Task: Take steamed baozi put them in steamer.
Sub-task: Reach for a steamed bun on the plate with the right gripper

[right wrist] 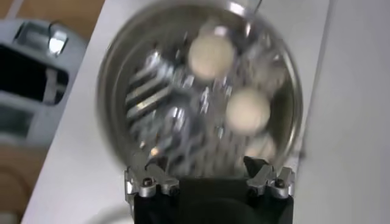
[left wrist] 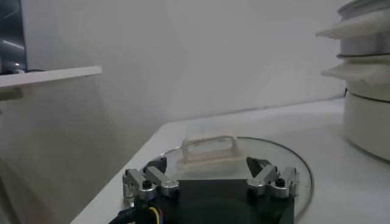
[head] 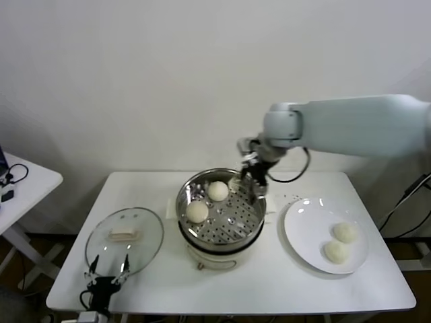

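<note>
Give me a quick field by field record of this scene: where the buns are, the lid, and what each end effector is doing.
Baozi in steamer: two
Baozi on plate: two
Glass lid: flat on table, left of steamer
Right end effector: open, empty, over steamer's far rim
Left end effector: open, idle at table's near edge by the lid

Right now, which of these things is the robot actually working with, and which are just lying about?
Job: two baozi in the steamer, at and; two on the plate, at and; right gripper.
Lying about: glass lid; left gripper, parked beside it.
</note>
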Robot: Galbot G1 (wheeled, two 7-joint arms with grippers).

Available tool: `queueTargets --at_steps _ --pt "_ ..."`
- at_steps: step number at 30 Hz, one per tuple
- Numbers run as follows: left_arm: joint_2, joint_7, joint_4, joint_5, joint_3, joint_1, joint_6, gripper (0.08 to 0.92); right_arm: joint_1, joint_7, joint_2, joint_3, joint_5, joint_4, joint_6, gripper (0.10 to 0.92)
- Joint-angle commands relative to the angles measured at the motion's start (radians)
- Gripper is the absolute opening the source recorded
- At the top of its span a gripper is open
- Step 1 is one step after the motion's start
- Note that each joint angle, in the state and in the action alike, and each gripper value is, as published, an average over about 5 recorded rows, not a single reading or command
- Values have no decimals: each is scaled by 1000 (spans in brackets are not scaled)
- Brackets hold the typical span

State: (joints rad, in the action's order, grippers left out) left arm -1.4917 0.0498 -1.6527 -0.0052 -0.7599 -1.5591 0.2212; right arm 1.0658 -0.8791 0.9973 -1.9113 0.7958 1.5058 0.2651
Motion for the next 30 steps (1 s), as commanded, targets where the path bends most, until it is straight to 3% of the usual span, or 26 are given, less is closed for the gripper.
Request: queueTargets --at_steps 1,7,15,30 --pt "-4 -1 3 2 1 0 -1 823 158 -137 -338 -256 -244 73 -162 823" --pt "-7 -2 6 4 -1 -1 -1 823 -23 -109 -455 -188 -389 32 -165 823" --pt "-9 -7 9 8 -6 -12 1 823 -259 -53 -487 -43 -506 -55 -157 823" --pt "-11 -11 28 17 -4 -16 12 823 -549 -2 -520 167 -585 -82 -118 823"
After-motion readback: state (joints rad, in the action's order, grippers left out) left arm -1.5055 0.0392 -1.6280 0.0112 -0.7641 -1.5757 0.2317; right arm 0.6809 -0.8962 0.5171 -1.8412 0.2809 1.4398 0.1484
